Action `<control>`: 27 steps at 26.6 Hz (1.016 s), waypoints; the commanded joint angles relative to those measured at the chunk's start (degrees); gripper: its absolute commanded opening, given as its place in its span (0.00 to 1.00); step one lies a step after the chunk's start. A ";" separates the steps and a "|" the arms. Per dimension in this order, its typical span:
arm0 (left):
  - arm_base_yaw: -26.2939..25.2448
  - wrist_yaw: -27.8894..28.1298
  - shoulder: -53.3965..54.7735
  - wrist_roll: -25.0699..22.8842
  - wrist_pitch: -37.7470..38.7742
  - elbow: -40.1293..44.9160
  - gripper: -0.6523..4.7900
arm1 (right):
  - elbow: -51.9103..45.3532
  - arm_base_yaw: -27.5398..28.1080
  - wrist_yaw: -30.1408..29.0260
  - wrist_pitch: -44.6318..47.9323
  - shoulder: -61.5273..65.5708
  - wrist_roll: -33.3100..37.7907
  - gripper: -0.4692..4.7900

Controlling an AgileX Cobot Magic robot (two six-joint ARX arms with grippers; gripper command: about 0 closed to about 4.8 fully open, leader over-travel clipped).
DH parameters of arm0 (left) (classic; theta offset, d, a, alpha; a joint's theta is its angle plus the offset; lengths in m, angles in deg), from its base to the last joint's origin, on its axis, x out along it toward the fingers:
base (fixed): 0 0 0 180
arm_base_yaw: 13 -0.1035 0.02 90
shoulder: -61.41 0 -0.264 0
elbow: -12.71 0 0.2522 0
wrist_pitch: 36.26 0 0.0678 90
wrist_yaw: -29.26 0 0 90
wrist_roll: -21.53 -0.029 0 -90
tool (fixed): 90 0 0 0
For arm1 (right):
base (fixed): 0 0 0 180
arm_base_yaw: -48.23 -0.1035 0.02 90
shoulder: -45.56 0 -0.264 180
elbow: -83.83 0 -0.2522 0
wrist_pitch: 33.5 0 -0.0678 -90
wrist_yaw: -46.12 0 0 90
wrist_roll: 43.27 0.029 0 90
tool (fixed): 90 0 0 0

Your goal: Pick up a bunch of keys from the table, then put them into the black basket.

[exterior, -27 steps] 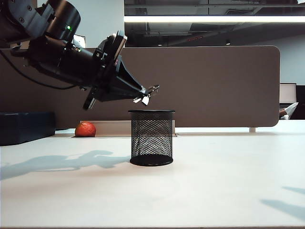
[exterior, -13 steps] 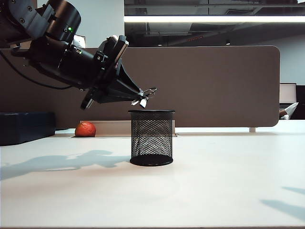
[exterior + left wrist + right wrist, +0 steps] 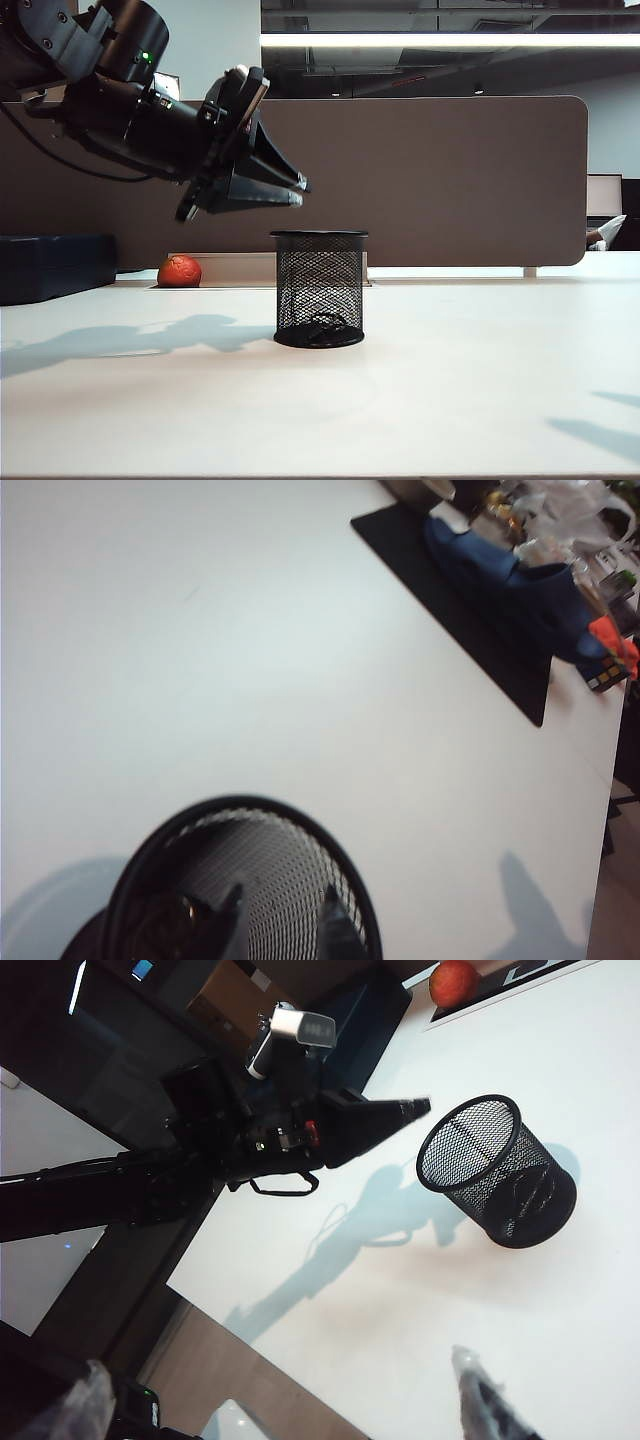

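My left gripper (image 3: 296, 190) hangs parted and empty at eleven o'clock above the black basket (image 3: 319, 290) because the bunch of keys (image 3: 326, 325) lies inside; my right gripper (image 3: 280, 1400) waits wide open

Black wire-mesh basket (image 3: 319, 288), upright, centre of frame on the white table (image 3: 450, 380). Keys (image 3: 325, 325) lie as a dark heap on its base, seen through the mesh.
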 commanded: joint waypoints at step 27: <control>-21.09 19.67 -26.97 -19.10 -0.04 -0.15 0.11 | 0.17 0.04 36.30 13.84 -0.11 -28.04 0.08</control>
